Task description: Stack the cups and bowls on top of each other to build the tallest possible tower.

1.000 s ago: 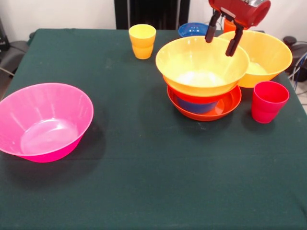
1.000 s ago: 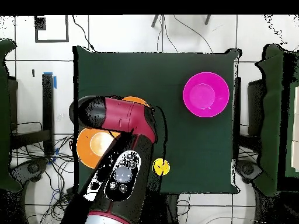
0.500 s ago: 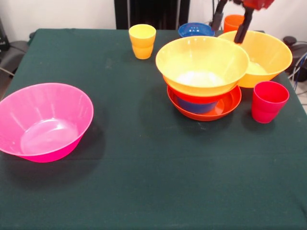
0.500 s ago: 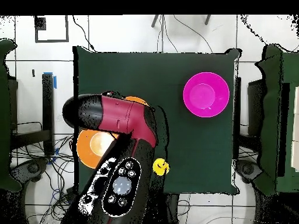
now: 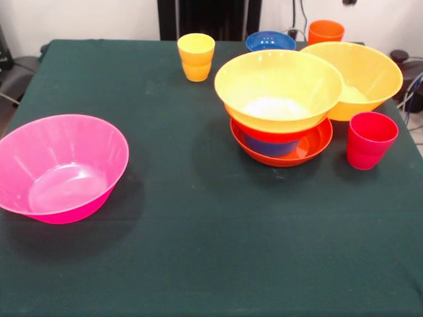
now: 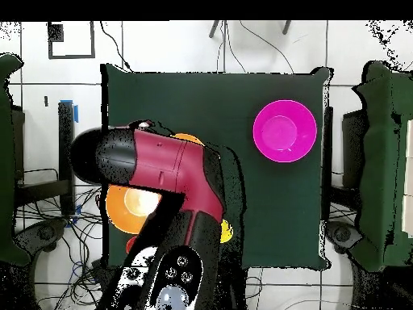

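Note:
The tower (image 5: 279, 99) stands right of centre: a large yellow bowl on a red-orange bowl and a small blue bowl, all in a shallow red-orange bowl (image 5: 318, 142). A second large orange-yellow bowl (image 5: 367, 74) touches it behind on the right. The pink bowl (image 5: 59, 165) sits alone at the near left and shows in the overhead view (image 6: 284, 131). The yellow cup (image 5: 196, 56), orange cup (image 5: 326, 31) and red cup (image 5: 370, 140) stand apart. Of my gripper (image 5: 348, 2), only a dark bit shows at the top edge. My arm (image 6: 161, 169) covers the tower from above.
A second small blue bowl (image 5: 268, 41) lies at the far edge between the yellow cup and the orange cup. The dark green cloth (image 5: 198, 251) covers the table. Cables lie on the floor beside the table's right edge.
My gripper has risen from above the yellow bowl's far rim and left the front view almost wholly. In the overhead view the arm's head looks larger. The bowls and cups have not moved.

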